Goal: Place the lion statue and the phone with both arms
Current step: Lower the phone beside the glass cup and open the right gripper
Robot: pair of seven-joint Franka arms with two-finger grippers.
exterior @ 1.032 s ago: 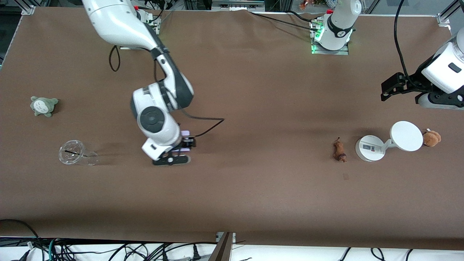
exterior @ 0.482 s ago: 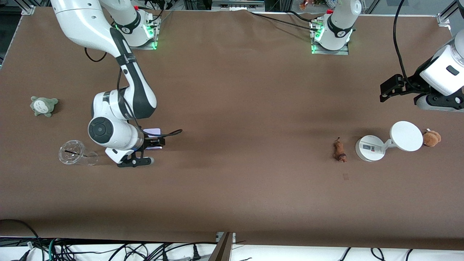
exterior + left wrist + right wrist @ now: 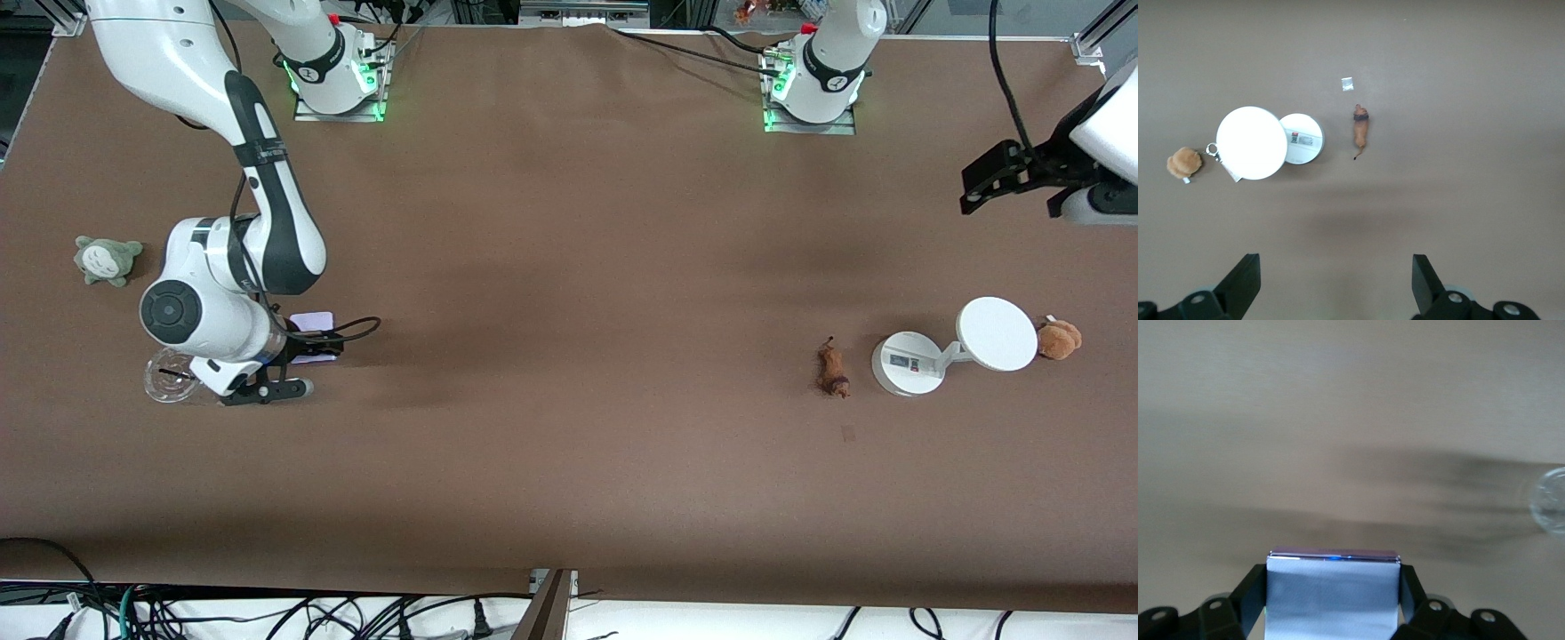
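Note:
The phone [image 3: 313, 322], a flat pale lavender rectangle, is clamped between the fingers of my right gripper [image 3: 302, 348], just above the table beside the clear cup. In the right wrist view the phone [image 3: 1331, 593] fills the gap of the shut right gripper [image 3: 1333, 603]. The lion statue [image 3: 833, 372], small and orange-brown, lies on the table toward the left arm's end, next to a white stand. My left gripper [image 3: 1335, 283] hangs high over that end of the table, open and empty, with the lion statue [image 3: 1361, 130] lying well below it.
A white round-based stand [image 3: 907, 363] with a disc [image 3: 996, 333] stands beside the lion, and a brown plush [image 3: 1058, 339] lies by the disc. A clear plastic cup [image 3: 169, 378] sits partly under the right arm. A grey plush [image 3: 107, 260] lies near the right arm's end.
The right arm has carried the phone toward the right arm's end of the table, up to the cup. The left arm has drawn back toward its own edge of the table.

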